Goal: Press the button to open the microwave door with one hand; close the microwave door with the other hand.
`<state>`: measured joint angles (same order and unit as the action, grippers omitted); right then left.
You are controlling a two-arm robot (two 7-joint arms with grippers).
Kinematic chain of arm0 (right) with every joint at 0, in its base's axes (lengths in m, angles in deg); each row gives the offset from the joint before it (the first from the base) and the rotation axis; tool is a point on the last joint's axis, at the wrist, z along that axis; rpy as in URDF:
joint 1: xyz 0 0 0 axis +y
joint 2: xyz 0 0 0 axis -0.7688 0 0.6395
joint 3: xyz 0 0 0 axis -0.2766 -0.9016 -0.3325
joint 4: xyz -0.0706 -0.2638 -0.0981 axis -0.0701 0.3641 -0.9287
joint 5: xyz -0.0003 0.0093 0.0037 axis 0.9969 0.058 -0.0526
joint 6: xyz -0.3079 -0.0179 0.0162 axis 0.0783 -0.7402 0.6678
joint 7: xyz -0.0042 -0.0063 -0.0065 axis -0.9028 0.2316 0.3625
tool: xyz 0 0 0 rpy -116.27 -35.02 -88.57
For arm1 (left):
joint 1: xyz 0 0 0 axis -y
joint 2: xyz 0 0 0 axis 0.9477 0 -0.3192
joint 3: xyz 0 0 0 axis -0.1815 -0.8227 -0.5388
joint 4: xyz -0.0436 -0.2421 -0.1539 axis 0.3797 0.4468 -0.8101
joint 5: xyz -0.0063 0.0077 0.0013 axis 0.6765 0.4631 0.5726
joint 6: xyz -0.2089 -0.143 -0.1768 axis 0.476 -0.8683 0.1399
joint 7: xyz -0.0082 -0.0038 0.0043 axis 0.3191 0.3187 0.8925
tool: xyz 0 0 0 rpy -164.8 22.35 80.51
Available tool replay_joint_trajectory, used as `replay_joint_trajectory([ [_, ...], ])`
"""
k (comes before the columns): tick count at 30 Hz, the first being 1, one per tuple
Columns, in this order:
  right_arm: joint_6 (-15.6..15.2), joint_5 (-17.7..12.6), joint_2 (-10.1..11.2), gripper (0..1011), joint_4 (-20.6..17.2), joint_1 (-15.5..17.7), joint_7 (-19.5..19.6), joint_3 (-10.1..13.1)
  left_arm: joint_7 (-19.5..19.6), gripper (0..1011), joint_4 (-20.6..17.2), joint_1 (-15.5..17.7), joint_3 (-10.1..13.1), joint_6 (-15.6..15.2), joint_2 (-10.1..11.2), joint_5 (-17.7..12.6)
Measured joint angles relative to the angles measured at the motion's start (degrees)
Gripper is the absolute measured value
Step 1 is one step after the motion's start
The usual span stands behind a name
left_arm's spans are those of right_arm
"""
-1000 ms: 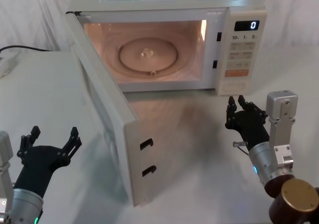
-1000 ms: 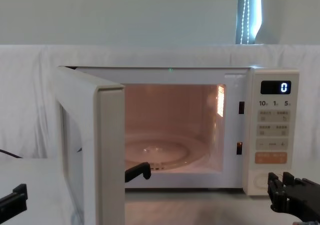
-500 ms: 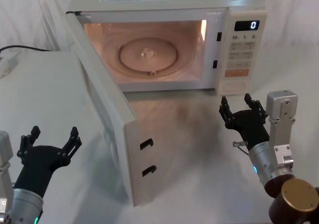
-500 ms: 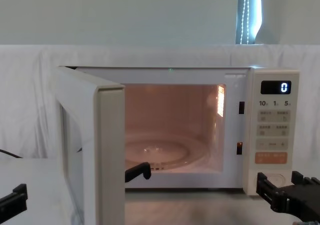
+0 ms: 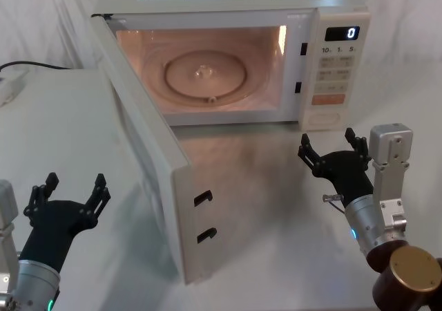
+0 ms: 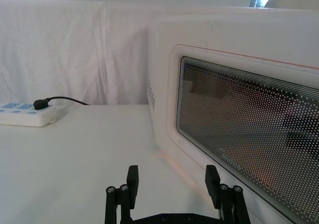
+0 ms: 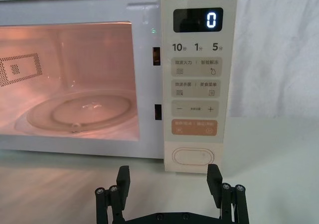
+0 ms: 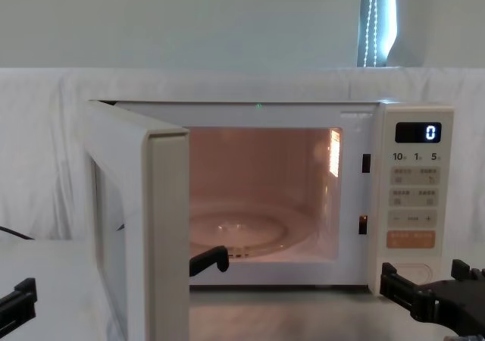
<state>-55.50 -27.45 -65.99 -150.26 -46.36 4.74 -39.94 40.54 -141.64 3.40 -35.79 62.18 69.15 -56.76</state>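
2 hands (image 5: 67,193) (image 5: 332,147) spread wide

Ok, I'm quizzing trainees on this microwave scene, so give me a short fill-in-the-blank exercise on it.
1. The microwave door stands ____.
2. The display reads ____.
3. The right gripper hovers just before the button, its fingers ____.
4. The ____ gripper waits outside the door.

Missing words: open; 0; open; left

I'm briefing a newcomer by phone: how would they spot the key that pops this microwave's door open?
Find the microwave's narrow control panel, right of the lit cavity, topped by a display showing 0. Go to its very bottom: the button is a wide cream oval with a raised rim, directly under the orange rectangular key. It is the panel's only oval key.
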Motion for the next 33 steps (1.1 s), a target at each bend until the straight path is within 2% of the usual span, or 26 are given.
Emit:
replay_joint_trajectory([
  [4, 0.0, 0.0, 0.0, 1002, 0.0, 0.0, 0.0, 0.0, 0.0, 799, 0.0, 0.0, 0.0, 0.0, 0.0, 0.0],
  [5, 0.0, 0.0, 0.0, 1002, 0.0, 0.0, 0.0, 0.0, 0.0, 744, 0.0, 0.0, 0.0, 0.0, 0.0, 0.0],
  [6, 0.0, 0.0, 0.0, 1002, 0.0, 0.0, 0.0, 0.0, 0.0, 744, 0.0, 0.0, 0.0, 0.0, 0.0, 0.0],
  [9, 0.0, 0.0, 0.0, 1002, 0.0, 0.0, 0.0, 0.0, 0.0, 623, 0.0, 0.0, 0.0, 0.0, 0.0, 0.0],
  [11, 0.0, 0.0, 0.0, 1002, 0.0, 0.0, 0.0, 0.0, 0.0, 590, 0.0, 0.0, 0.0, 0.0, 0.0, 0.0],
  [19, 0.0, 0.0, 0.0, 1002, 0.0, 0.0, 0.0, 0.0, 0.0, 292, 0.0, 0.0, 0.0, 0.0, 0.0, 0.0],
  [22, 0.0, 0.0, 0.0, 1002, 0.0, 0.0, 0.0, 0.0, 0.0, 237, 0.0, 0.0, 0.0, 0.0, 0.0, 0.0],
  [24, 0.0, 0.0, 0.0, 1002, 0.0, 0.0, 0.0, 0.0, 0.0, 129, 0.0, 0.0, 0.0, 0.0, 0.0, 0.0],
  [26, 0.0, 0.0, 0.0, 1002, 0.0, 0.0, 0.0, 0.0, 0.0, 97, 0.0, 0.0, 0.0, 0.0, 0.0, 0.0],
  [28, 0.0, 0.0, 0.0, 1002, 0.0, 0.0, 0.0, 0.0, 0.0, 15, 0.0, 0.0, 0.0, 0.0, 0.0, 0.0],
  [33, 0.0, 0.0, 0.0, 1002, 0.0, 0.0, 0.0, 0.0, 0.0, 0, 0.0, 0.0, 0.0, 0.0, 0.0, 0.0],
])
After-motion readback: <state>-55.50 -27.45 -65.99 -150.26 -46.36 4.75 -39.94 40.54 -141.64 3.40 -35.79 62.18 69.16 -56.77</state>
